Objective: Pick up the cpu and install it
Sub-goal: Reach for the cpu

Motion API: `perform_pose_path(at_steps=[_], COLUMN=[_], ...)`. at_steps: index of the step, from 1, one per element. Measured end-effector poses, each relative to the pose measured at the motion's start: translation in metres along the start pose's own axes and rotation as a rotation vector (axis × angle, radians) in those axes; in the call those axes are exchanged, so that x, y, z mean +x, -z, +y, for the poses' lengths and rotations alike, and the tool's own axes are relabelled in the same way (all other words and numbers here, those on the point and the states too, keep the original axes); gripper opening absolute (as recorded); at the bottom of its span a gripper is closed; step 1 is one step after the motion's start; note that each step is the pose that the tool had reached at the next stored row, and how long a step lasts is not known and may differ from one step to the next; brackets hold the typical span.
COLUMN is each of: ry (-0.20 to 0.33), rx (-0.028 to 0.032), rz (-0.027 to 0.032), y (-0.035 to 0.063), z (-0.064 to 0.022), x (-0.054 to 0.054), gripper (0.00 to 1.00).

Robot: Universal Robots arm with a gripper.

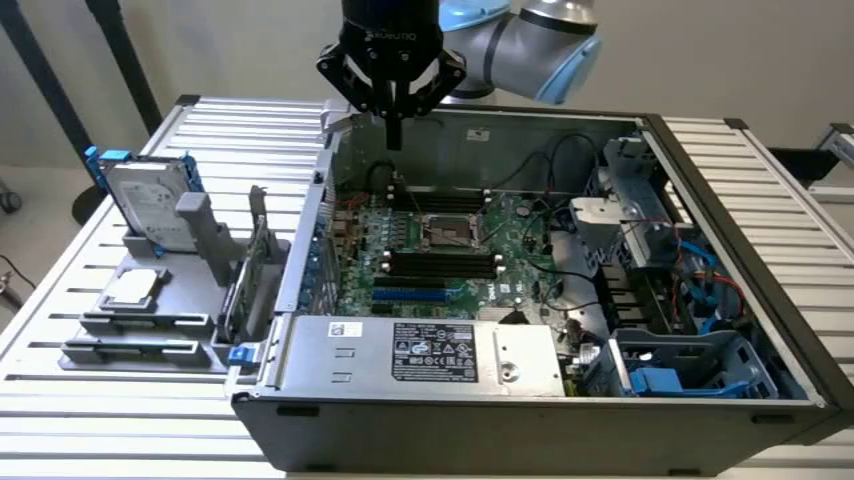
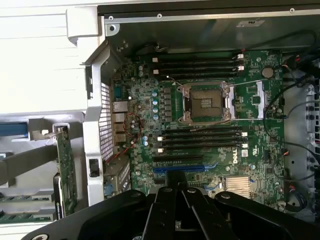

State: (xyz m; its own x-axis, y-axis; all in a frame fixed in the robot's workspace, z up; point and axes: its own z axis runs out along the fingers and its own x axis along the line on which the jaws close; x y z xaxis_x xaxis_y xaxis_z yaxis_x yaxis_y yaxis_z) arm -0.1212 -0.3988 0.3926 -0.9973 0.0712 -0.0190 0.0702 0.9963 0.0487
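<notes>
1. The claw [image 1: 394,138] [image 2: 176,182] is hanging over the back part of the open PC case [image 1: 534,420], above the green motherboard [image 1: 514,270]. Its two fingers are pressing shut on each other & are holding nothing.
2. The cpu [image 1: 131,288] is lying flat on the gray holder [image 1: 147,325], outside the case, at the exterior view's left. It is sitting well apart from the claw. The hard drive [image 1: 140,200] in its blue frame is standing just behind it.
3. The cpu socket [image 1: 451,232] [image 2: 206,102] is sitting in the middle of the board, w/ no chip in it as far as I can tell.
4. Handling, my guess: the cpu is looking small, thin, stiff & light. Its metal top is prob. smooth, so it may slip. It is prob. easy to hurt, so a soft squeeze & no drops.
5. Where to grab, my guess: two opposite edges, coming from above, keeping it flat. The holder is hugging it close, so finger room is looking tight.
6. Surface: a white table [image 1: 80,400] w/ long slats is carrying it all. The case is lying on its side w/ the lid off.
7. Room: a plain pale wall is showing behind. Cables [image 1: 694,270] are crowding the case at the exterior view's right.
</notes>
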Motion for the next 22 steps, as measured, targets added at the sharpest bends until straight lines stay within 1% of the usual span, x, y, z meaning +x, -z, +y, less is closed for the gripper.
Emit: perform_pose_path(at_steps=[1, 2, 4, 14, 22], ry=[0.0, 0.0, 0.0, 0.0, 0.0], rx=[0.0, 0.0003, -0.0001, -0.0001, 0.0003], rz=[-0.0001, -0.0008, -0.0018, -0.0018, -0.0018], y=[0.0001, 0.0003, 0.0003, 0.0003, -0.0042], z=[-0.0001, -0.0002, -0.0006, -0.0038, -0.0066], x=[0.001, 0.006, 0.015, 0.06, 0.096], gripper=[0.11, 0.11, 0.11, 0.11, 0.11])
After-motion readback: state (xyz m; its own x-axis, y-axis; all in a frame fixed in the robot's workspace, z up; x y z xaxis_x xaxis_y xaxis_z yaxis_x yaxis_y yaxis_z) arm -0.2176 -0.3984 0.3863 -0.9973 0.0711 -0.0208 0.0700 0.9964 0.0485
